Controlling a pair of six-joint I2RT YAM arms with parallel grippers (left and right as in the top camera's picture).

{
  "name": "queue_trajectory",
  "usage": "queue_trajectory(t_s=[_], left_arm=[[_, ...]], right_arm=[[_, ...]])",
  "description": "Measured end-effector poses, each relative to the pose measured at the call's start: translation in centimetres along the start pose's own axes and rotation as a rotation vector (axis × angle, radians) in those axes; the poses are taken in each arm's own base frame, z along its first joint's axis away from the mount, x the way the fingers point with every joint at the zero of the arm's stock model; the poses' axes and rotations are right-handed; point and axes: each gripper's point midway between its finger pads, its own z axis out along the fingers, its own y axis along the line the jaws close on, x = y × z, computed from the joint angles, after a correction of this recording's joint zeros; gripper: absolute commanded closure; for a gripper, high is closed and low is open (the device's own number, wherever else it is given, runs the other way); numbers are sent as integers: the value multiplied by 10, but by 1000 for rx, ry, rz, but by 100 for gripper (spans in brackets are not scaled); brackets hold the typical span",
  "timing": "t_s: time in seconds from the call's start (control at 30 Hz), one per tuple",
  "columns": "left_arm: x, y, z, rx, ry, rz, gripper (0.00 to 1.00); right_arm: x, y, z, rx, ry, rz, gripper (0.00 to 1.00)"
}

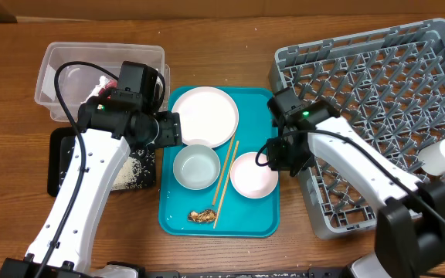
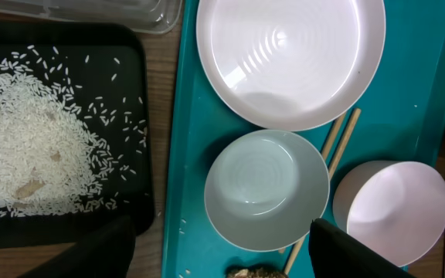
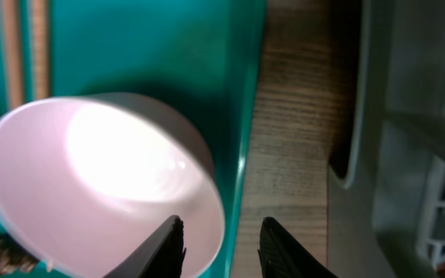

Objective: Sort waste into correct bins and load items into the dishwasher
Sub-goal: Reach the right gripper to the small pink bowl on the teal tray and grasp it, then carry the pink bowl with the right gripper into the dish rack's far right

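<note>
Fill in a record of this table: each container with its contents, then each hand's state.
teal tray: plate, middle bowl, right bowl, chopsticks, scrap
black tray: rice
tub: contents mostly hidden by the left arm
rack: one cup
left hand: open, above the teal tray's left edge
right hand: closing, fingers astride the right bowl's rim
</note>
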Motion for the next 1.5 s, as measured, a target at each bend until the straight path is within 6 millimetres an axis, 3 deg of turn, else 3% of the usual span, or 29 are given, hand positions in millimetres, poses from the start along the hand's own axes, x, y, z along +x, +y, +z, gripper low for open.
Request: queue_trajectory(t_s=[0.1, 0.3, 0.43, 0.87, 1.0, 1.17, 1.3, 1.5], left_arm=[[0, 0, 0, 0, 0, 0, 26], [0, 0, 0, 0, 0, 0, 26], [0, 0, 0, 0, 0, 0, 26], [0, 0, 0, 0, 0, 0, 26], [0, 0, 0, 0, 1, 0, 25], [0, 0, 0, 0, 1, 0, 25], [0, 0, 0, 0, 0, 0, 25], [-1, 0, 0, 1, -4, -2, 24]], right_arm=[[7, -7, 18, 28, 46, 17, 70], [7, -6, 27, 19, 47, 28, 82], [9, -8, 32, 20, 51, 29, 95], [16, -6, 23, 17, 82, 33, 96], [1, -8, -5, 41, 10, 36, 96], [-40, -26, -75, 61, -230, 88, 96], [-71, -73, -132, 167, -447, 199, 96], [-105, -166, -197, 394, -721, 418, 96]])
